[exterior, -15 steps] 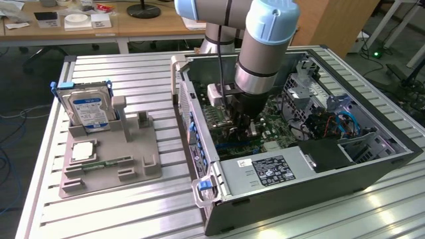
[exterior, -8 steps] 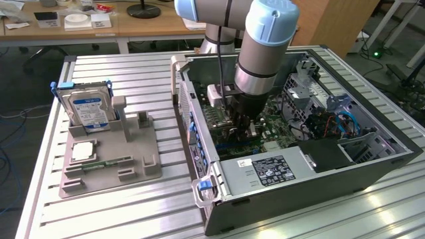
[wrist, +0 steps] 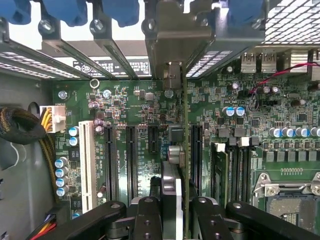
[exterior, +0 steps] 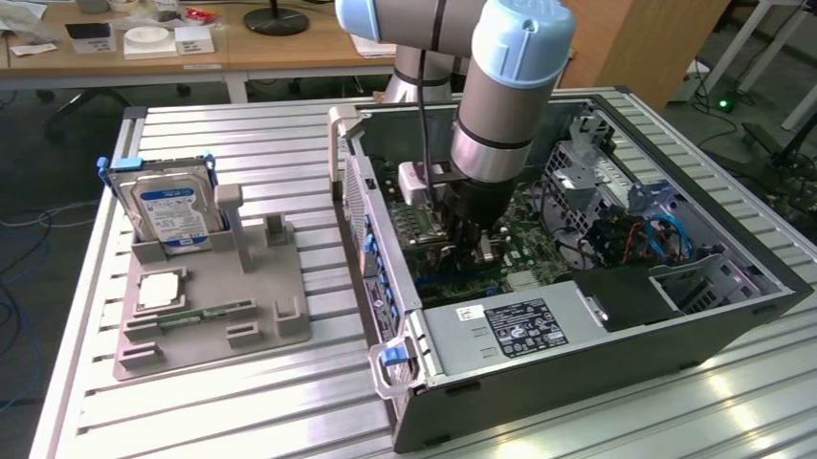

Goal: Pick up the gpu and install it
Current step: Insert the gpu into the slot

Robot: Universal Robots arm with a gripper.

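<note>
My gripper [exterior: 470, 239] is down inside the open computer case [exterior: 575, 382], over the green motherboard [wrist: 130, 100]. It is shut on the gpu [wrist: 184, 150], which I see edge-on as a thin dark line between the black fingers [wrist: 149, 215]. The card's silver-grey bracket [wrist: 172, 45] is against the case's rear slot openings. The card stands upright among the long black expansion slots [wrist: 131, 155]. Whether its lower edge sits in a slot, I cannot tell.
Blue slot latches [wrist: 75, 10] line the case's rear wall. Yellow and black cables [wrist: 20, 125] lie beside the board. The power supply [exterior: 511, 330] fills the case's near end. A grey fixture [exterior: 210, 287] on the exterior view's left holds a hard drive [exterior: 172, 206] and a memory stick [exterior: 205, 314].
</note>
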